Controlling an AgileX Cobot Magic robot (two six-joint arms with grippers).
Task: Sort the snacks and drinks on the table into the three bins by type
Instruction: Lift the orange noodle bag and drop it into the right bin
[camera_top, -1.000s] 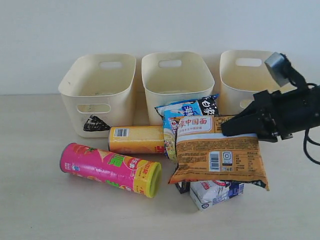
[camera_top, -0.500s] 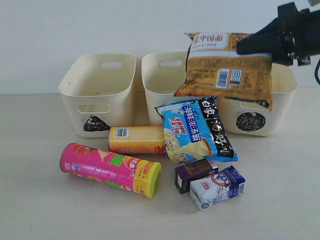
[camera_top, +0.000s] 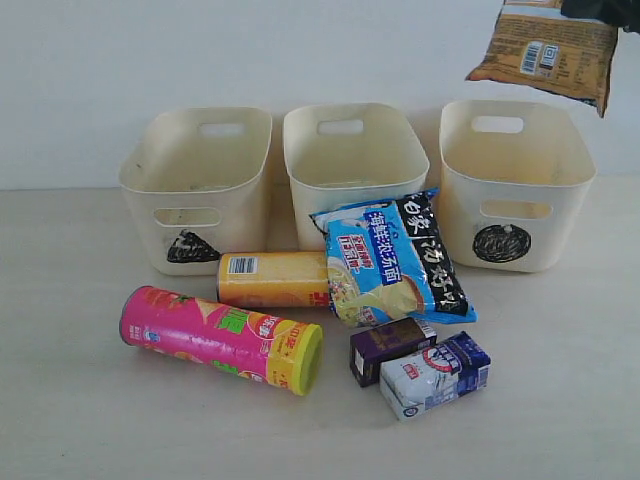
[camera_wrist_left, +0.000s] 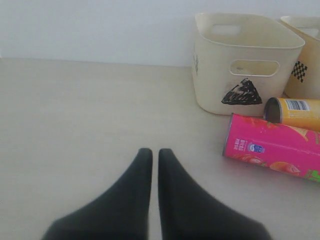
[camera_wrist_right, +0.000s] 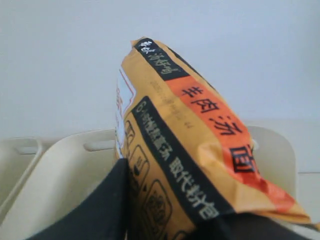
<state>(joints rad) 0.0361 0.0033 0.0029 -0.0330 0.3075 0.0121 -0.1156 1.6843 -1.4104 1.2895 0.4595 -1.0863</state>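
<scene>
My right end effector (camera_wrist_right: 161, 220) pinches the orange packet (camera_top: 543, 52) high above the circle bin (camera_top: 515, 190), seemingly over its back rim. My left end effector (camera_wrist_left: 150, 154) is pressed together near the desk (camera_wrist_left: 75, 125).

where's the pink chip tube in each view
Exterior view: pink chip tube lies on its side at lower left, in front of the yellow tube.
Left wrist view: pink chip tube lies just before the triangle bin.
Right wrist view: not in it.
Shared landmark: the triangle bin.
</scene>
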